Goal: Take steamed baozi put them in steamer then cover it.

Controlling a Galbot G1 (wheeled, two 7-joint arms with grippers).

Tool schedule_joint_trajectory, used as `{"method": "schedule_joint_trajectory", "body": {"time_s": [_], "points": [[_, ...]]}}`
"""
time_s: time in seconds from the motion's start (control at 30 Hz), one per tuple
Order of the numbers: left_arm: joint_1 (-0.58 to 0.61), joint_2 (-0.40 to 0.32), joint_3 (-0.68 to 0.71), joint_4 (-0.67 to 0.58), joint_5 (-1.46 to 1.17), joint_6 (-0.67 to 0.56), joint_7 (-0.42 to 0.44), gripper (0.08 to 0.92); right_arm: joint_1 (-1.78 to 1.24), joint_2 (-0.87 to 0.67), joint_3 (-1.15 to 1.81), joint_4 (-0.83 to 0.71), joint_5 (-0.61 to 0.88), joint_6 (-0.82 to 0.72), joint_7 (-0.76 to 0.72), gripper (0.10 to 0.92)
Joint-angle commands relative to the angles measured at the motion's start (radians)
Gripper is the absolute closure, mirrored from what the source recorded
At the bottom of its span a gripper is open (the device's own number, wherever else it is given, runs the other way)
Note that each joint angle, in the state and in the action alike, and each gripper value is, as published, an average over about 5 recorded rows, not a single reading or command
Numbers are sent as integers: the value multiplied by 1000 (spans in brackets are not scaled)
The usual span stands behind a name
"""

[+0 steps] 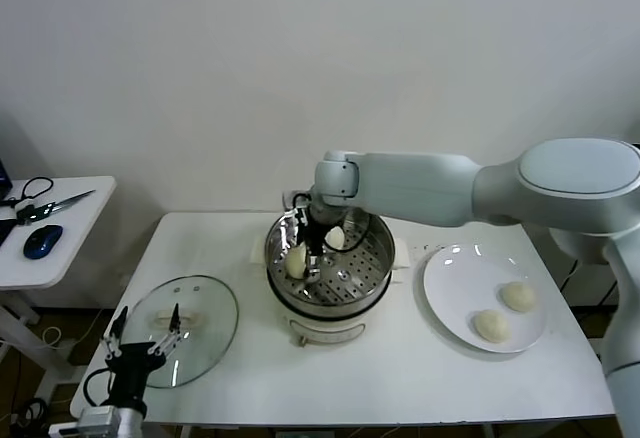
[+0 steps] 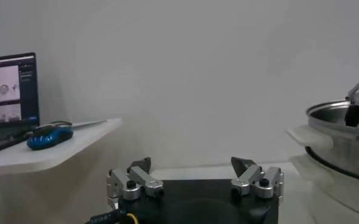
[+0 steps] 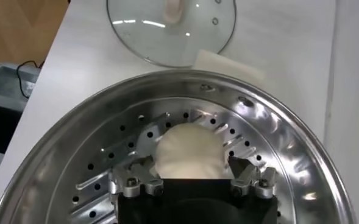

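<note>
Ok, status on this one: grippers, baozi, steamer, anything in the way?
Right gripper open inside steamer, over a baozi on its floor. Left gripper open, parked by glass lid. Two baozi on plate. Nothing blocking.

White desk [image 1: 380, 383] in front of me: steamer [image 1: 330, 293] at centre, glass lid [image 1: 205, 323] flat to my left, plate [image 1: 450, 293] to my right.

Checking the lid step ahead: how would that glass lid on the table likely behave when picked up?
The glass lid looks rigid and probably breakable. Its smooth, glossy surface may be slippery, so its knob seems the safer hold. It lies flat, so rolling looks unlikely.
</note>
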Motion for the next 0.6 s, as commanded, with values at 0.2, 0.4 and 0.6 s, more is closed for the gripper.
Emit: {"method": "schedule_joint_trajectory", "body": {"time_s": [0.2, 0.4, 0.6], "points": [[-4, -2, 2, -1, 10, 4, -1, 177, 240, -293, -63, 170, -9, 81, -116, 203], [-12, -5, 0, -6, 15, 15, -1, 177, 271, -541, -83, 292, -84, 98, -132, 203], [-24, -4, 4, -7, 16, 22, 0, 177, 130, -778, -8, 338, -323, 138, -190, 203]]}}
